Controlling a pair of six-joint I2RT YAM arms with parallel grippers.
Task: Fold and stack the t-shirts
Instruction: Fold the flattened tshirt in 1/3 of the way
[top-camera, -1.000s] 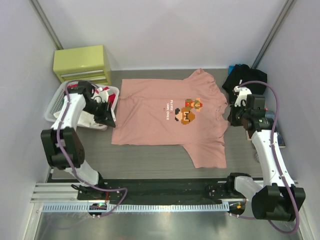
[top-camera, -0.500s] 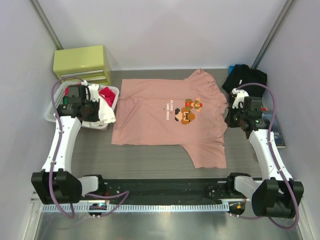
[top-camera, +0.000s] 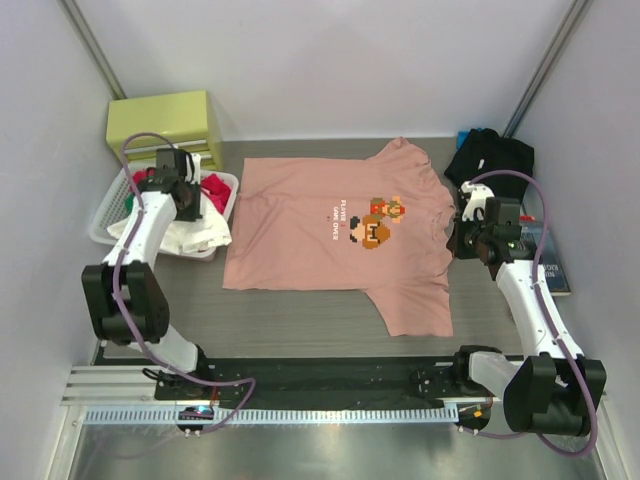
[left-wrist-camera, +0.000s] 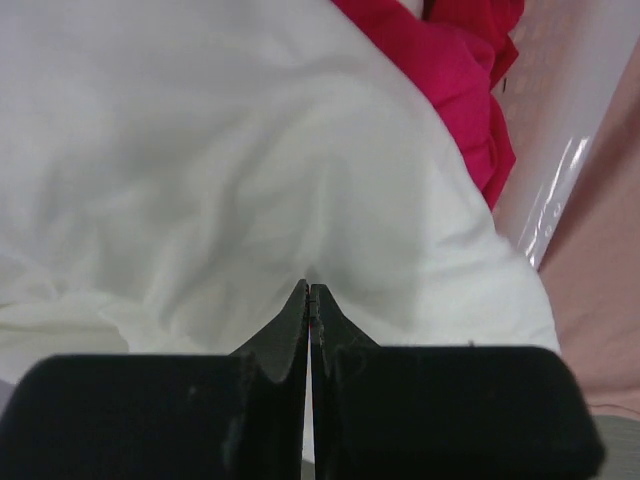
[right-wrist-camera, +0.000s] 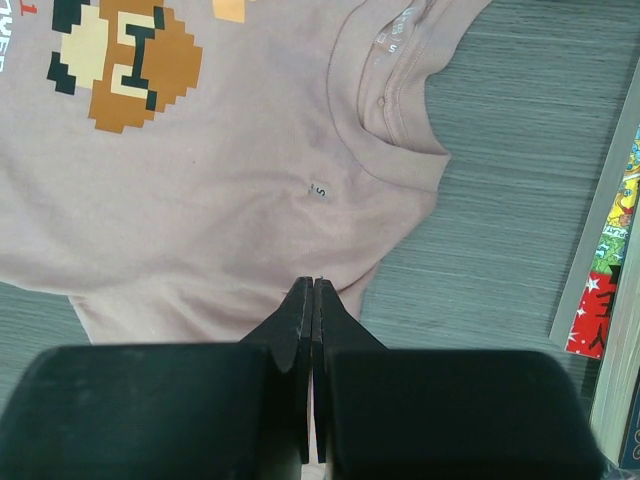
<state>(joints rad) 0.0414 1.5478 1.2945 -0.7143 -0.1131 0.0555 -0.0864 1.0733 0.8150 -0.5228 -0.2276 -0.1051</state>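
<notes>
Moved: left hand (left-wrist-camera: 310, 290), from the pink hem to above the white cloth (left-wrist-camera: 200, 150) in the basket (top-camera: 103, 228); fingers together, empty. Right hand (right-wrist-camera: 313, 285): fingers together, no cloth seen between them, over the shoulder beside the collar. Item: salmon-pink t-shirt (top-camera: 330, 240); flat, print up, mid-desk (top-camera: 300, 320); black t-shirt (top-camera: 490, 155) bunched far right. Handling, as judged: light, limp, drapes; you should pinch shoulder seams or hem corners, not mid-panel.
</notes>
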